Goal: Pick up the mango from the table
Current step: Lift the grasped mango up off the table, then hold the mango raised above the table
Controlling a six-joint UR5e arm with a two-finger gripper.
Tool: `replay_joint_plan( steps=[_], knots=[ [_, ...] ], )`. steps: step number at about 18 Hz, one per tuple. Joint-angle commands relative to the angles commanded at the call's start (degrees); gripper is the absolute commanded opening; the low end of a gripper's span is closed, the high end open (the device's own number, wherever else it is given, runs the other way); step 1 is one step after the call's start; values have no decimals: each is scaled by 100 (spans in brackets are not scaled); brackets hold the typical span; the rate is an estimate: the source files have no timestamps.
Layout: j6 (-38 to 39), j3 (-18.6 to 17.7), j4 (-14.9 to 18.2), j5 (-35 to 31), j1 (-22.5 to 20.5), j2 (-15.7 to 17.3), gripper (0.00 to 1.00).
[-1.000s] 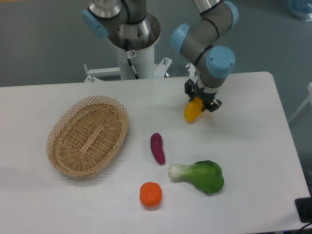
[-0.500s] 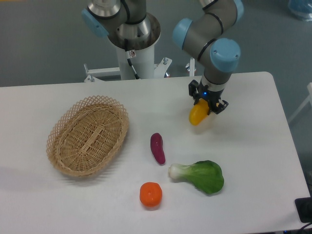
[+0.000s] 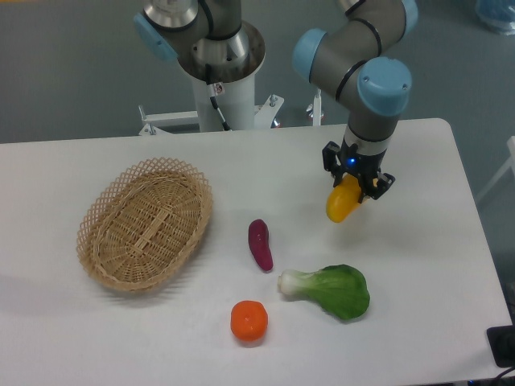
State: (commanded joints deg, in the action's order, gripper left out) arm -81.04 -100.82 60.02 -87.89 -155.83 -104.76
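Mango hung from the gripper, its upper end clamped between the two dark fingers and its yellow lower end jutting down and to the camera's left. The jaws were closed on the fruit, with only its top hidden by them. It looked lifted clear of the table, though the single view did not make the gap certain. The arm came down to the gripper from above, grey with blue joint caps.

Below the gripper and slightly to the camera's left lay a bok choy, leaves toward the right and pale stem toward the left. A purple sweet potato lay further left of the gripper and lower, roughly upright in the picture, apart from the bok choy. An orange sat below that, near the front edge and well apart from the gripper. A wicker basket lay far to the camera's left of the gripper, tilted oval. Behind the table, up and left of the gripper, stood the arm's white pedestal.
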Motion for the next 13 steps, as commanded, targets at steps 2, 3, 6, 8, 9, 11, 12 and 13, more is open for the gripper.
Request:
replay_joint_plan(
  steps=[2,3,6,8,9,11,12,13],
  knots=[
    [52,79,97,9,44,-18,41],
    [192,106,89,0,114,-27,38],
    [422,238,97,-17,150,-80,33],
    [378,247,80,-26,158,-88,33],
    [369,255,80,-35,158,-88,33],
    [352,256,54,-44,158,-88,33],
    [352,247,36,-53,167,-80,33],
    [343,247,18,-53,167,-80,33]
  ],
)
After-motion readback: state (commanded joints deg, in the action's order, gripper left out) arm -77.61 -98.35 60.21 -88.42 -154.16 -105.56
